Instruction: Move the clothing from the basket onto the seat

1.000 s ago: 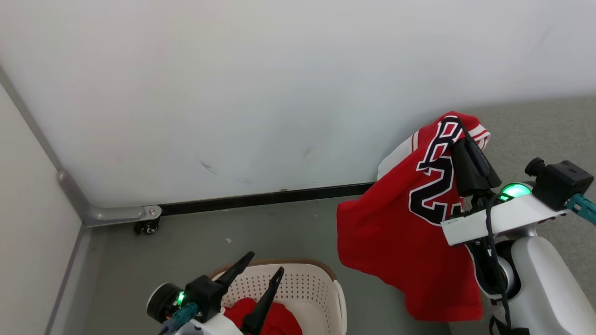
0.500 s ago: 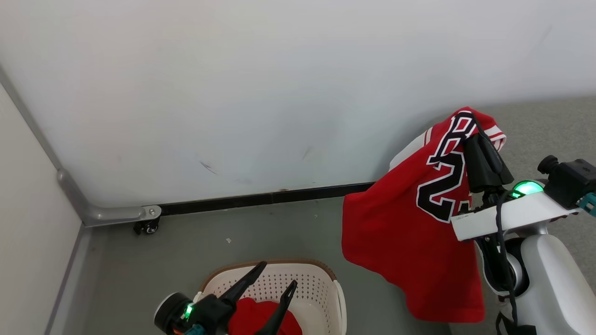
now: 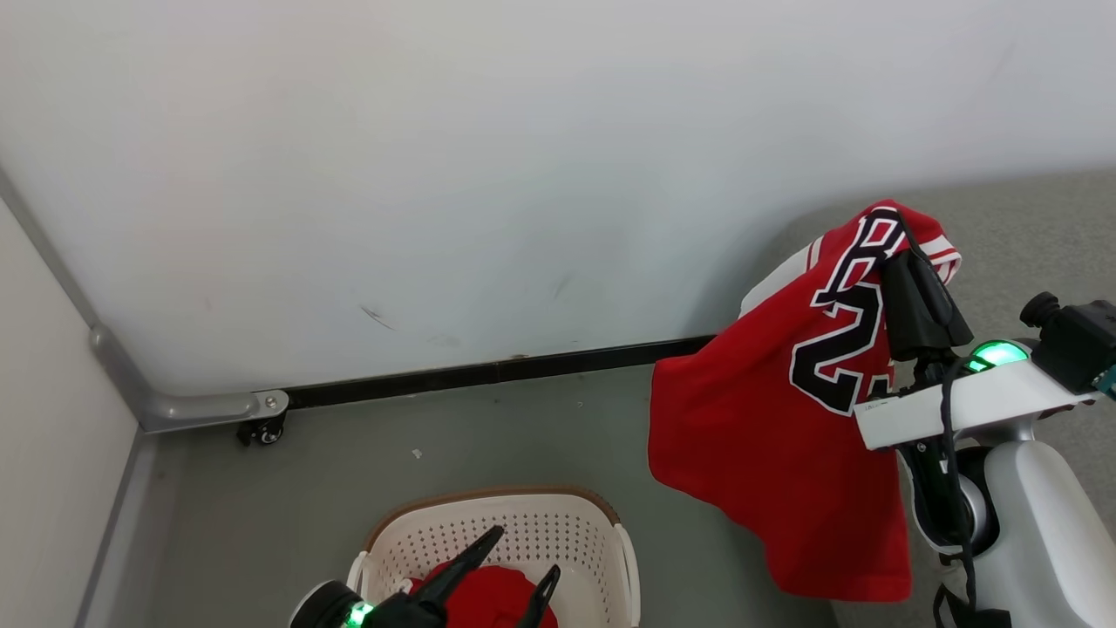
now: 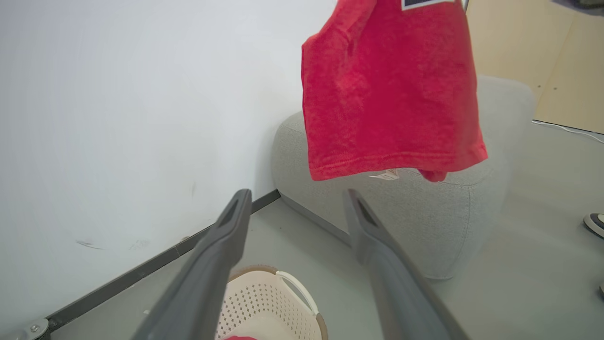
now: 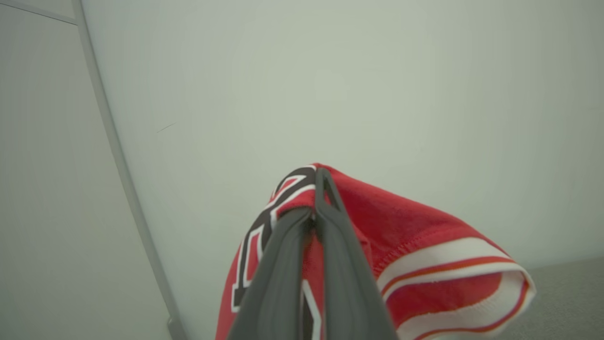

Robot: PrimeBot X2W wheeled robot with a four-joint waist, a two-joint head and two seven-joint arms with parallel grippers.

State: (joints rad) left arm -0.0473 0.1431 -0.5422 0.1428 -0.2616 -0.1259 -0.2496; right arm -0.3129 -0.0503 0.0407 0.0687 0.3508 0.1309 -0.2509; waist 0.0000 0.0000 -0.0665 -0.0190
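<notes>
At the near left, the left gripper (image 3: pixel 526 551) hovers over the basket (image 3: pixel 602 532), jaws spread wide and empty. A second red garment (image 3: pixel 488 593) lies bunched in the basket beneath them. To the right, the right gripper (image 3: pixel 889 240) is raised, jaws pressed fully together on a fold of the jersey (image 3: pixel 767 462) near its white-striped sleeve edge. The jersey hangs straight down from that pinch, long axis vertical, hem clear of the floor. The seat (image 4: pixel 472 217) lies right of the basket, low, behind the hanging hem in the left wrist view; the right arm is much the nearer to it. I judge the jersey needs carrying rightward over the seat before the jaws let go.
</notes>
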